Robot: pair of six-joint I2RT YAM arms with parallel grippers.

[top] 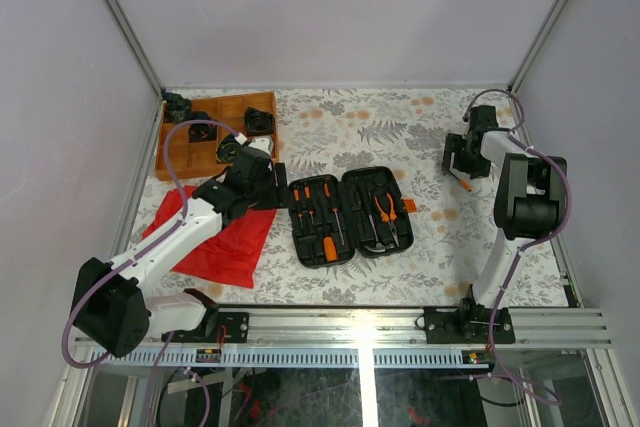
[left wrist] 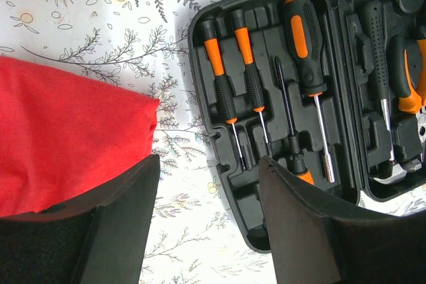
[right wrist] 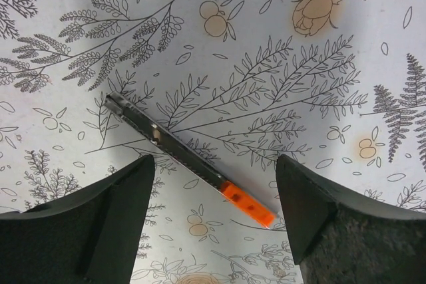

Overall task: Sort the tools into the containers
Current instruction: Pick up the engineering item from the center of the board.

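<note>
While the open tool case (left wrist: 226, 187) is sitting with slots mostly filled, the left gripper (left wrist: 210, 177) is hanging at its left edge, jaws released, empty. Farther off, the right gripper (right wrist: 214, 164) is hovering, jaws spread and empty, over a slim orange-tipped tool (right wrist: 166, 144) lying loose on the tablecloth (right wrist: 319, 84). Pickup is looking due, calling for lowering and closing across its shaft.

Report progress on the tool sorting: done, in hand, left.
Done: screwdrivers and pliers sit in the open case's slots. In hand: nothing; the right gripper hangs open over a slim orange-ended tool lying on the table, the left gripper open beside the case. Left: that tool goes into the case.
</note>
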